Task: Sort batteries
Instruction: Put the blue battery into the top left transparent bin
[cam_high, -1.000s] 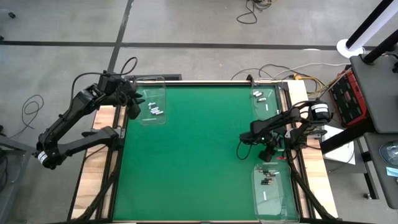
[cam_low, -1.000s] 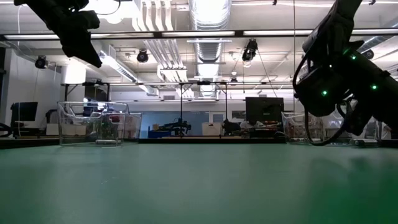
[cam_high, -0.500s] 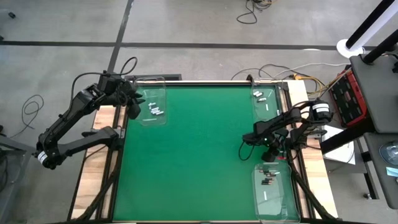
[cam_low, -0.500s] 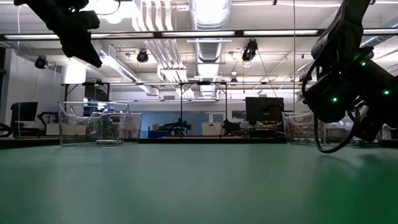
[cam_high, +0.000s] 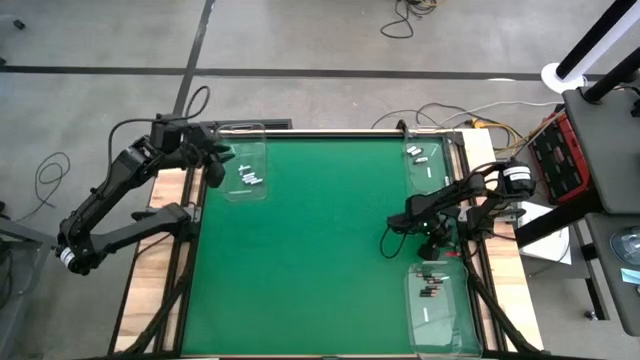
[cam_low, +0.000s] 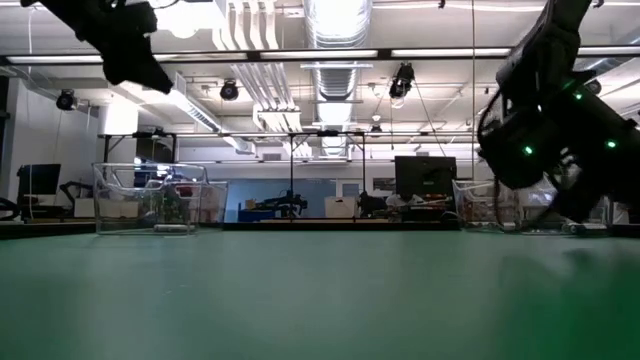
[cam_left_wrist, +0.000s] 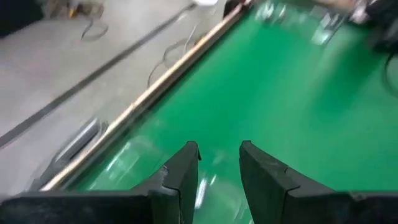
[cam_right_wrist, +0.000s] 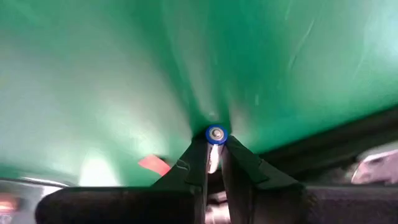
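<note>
We find the right gripper (cam_right_wrist: 212, 163) clamped on one battery (cam_right_wrist: 215, 137), a small whitish cylinder with a blue-ringed end, held above the green mat (cam_high: 320, 240) near the table's right edge. More batteries (cam_high: 250, 178), whitish and dark short cylinders, lie in a clear plastic tray (cam_high: 245, 145) at the far left corner. The left gripper (cam_left_wrist: 219, 163) hangs over that tray, its dark fingers apart and empty.

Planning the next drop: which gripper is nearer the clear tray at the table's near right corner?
Right. The right gripper hangs just beyond that tray, shut on a battery. The left gripper is at the far left corner, open, beside another tray.
</note>
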